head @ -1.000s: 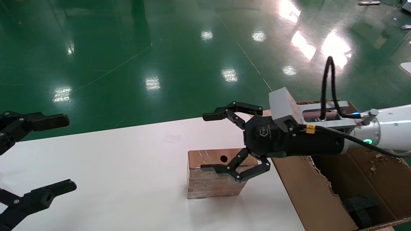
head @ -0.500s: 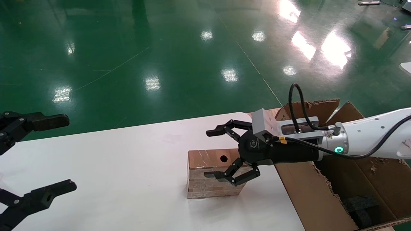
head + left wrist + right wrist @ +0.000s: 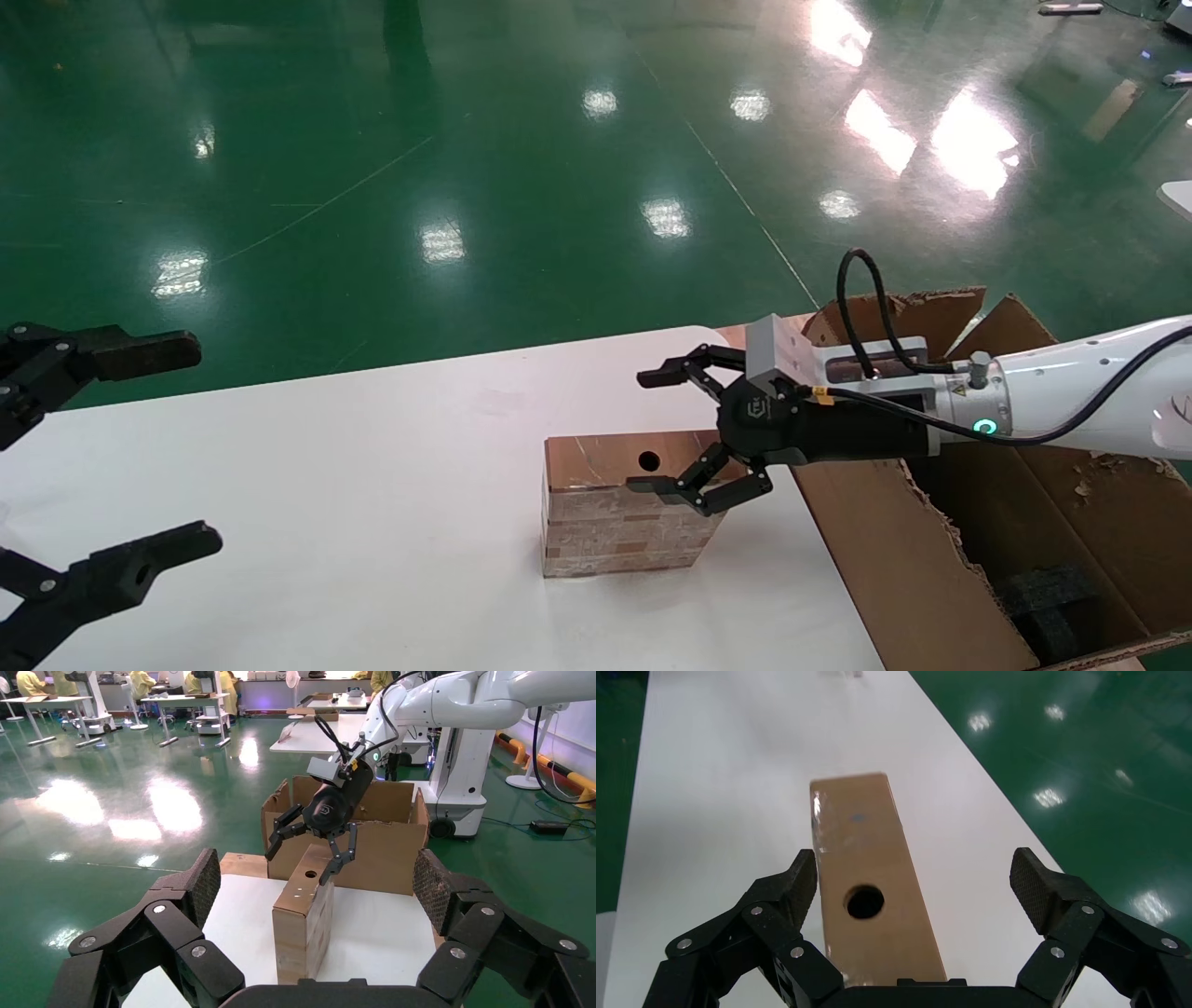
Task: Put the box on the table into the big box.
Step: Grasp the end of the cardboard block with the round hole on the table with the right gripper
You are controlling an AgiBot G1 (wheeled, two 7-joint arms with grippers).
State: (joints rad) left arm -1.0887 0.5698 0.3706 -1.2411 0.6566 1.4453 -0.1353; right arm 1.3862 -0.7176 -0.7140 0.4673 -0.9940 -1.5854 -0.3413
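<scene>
The small taped brown box (image 3: 610,536) stands on the white table (image 3: 372,485), its round black hole (image 3: 649,459) on the top face. My right gripper (image 3: 647,431) is open and hovers at the box's right end, with one finger on the near side and one beyond the far side. In the right wrist view the box (image 3: 866,853) lies between the open fingers (image 3: 793,888), close to one of them. My left gripper (image 3: 200,445) is open and empty at the table's left end. The big torn carton (image 3: 894,568) stands at the table's right edge.
Black foam blocks (image 3: 1048,596) lie inside the carton. Its ragged flaps (image 3: 931,312) rise behind my right arm. In the left wrist view the carton (image 3: 383,846) stands behind the small box (image 3: 302,924). Green floor lies beyond the table's far edge.
My right gripper has come down and drawn back toward the carton, so its open fingers now straddle the small box's right end. The box and my left arm have not moved.
</scene>
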